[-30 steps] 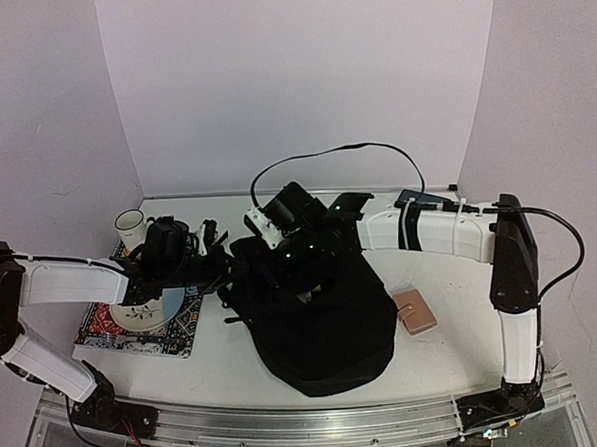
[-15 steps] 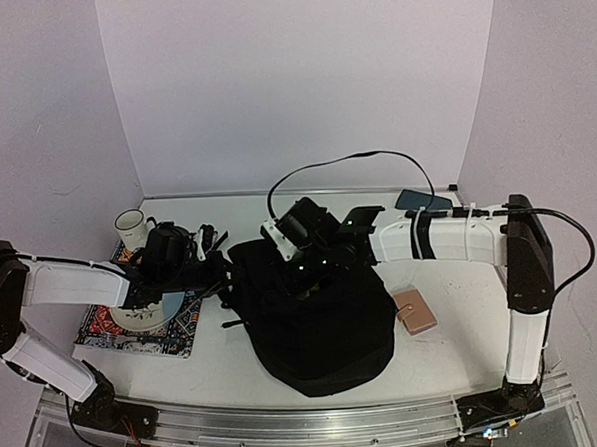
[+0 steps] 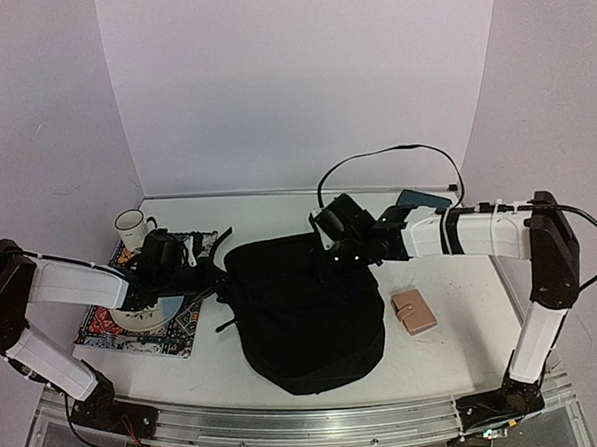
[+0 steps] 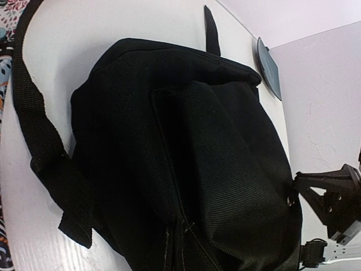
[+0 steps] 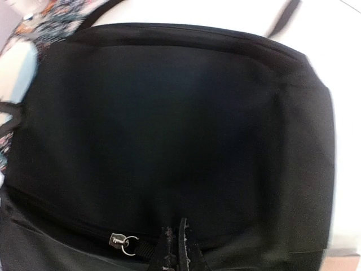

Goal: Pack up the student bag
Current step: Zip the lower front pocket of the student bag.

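The student bag (image 3: 309, 323) lies flat on the middle of the white table (image 3: 455, 350), a black fabric backpack with one shoulder strap (image 4: 42, 141) trailing off toward the left arm. The right pincer (image 5: 174, 251) sits low over the bag's upper part, its fingers drawn in to a thin slit right at the zipper line, just beside a metal zipper pull (image 5: 121, 241); I cannot tell whether any fabric is caught between them. The left pincer (image 3: 203, 276) reaches to the bag's left edge by the strap, but its fingers are lost against the black cloth and do not show in its own wrist view, so I cannot tell how wide it stands. To the bag's right lies a small tan wallet (image 3: 415, 310), apart from it. A dark blue-grey tray (image 3: 422, 199) sits near the back wall. On the left, a white mug (image 3: 131, 228) stands beside a plate (image 3: 143, 314) resting on a patterned mat (image 3: 184, 325).
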### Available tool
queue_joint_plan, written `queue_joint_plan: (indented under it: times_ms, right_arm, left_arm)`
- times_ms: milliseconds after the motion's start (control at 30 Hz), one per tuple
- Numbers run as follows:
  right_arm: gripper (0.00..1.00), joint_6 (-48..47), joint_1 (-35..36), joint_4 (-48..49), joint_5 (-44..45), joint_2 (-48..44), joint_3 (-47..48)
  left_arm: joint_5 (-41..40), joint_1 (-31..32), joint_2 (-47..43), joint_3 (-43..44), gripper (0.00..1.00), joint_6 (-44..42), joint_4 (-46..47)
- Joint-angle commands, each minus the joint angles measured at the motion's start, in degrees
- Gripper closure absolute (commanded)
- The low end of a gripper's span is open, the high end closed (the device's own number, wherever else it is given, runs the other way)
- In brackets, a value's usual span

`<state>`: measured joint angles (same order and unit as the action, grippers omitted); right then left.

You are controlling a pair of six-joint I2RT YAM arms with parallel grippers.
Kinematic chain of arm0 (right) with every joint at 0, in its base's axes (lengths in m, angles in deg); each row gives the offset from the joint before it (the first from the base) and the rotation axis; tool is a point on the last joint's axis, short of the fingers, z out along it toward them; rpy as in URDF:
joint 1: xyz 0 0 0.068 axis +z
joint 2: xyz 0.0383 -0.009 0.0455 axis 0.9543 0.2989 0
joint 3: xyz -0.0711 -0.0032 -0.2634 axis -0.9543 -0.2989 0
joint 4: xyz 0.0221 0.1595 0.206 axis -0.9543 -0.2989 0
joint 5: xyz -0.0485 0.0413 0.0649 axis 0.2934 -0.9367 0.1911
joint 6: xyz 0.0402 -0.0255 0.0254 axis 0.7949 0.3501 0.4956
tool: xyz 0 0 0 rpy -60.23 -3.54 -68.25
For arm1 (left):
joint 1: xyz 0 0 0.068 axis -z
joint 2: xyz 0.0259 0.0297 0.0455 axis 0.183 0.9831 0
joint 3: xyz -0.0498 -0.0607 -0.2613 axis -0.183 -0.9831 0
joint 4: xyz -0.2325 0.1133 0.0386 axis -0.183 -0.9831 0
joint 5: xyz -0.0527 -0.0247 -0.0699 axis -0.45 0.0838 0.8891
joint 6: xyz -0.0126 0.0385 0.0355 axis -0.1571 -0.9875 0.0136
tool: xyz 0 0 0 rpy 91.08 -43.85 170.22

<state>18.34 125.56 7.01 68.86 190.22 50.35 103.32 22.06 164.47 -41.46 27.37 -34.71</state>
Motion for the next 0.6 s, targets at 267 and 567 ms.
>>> queue_joint_plan:
  times_ms: [267,567]
  right_arm:
    - [1.0,-1.4,-0.9,1.3,-6.4,-2.5,1.6]
    - [1.0,-1.5,-0.8,3.0,-8.6,-2.5,2.6]
  left_arm:
    - [-3.4,-0.8,-6.3,1.8,0.68,-13.2,-3.1]
    - [-10.3,12.7,-7.4,10.7,0.38,-28.4,-10.2]
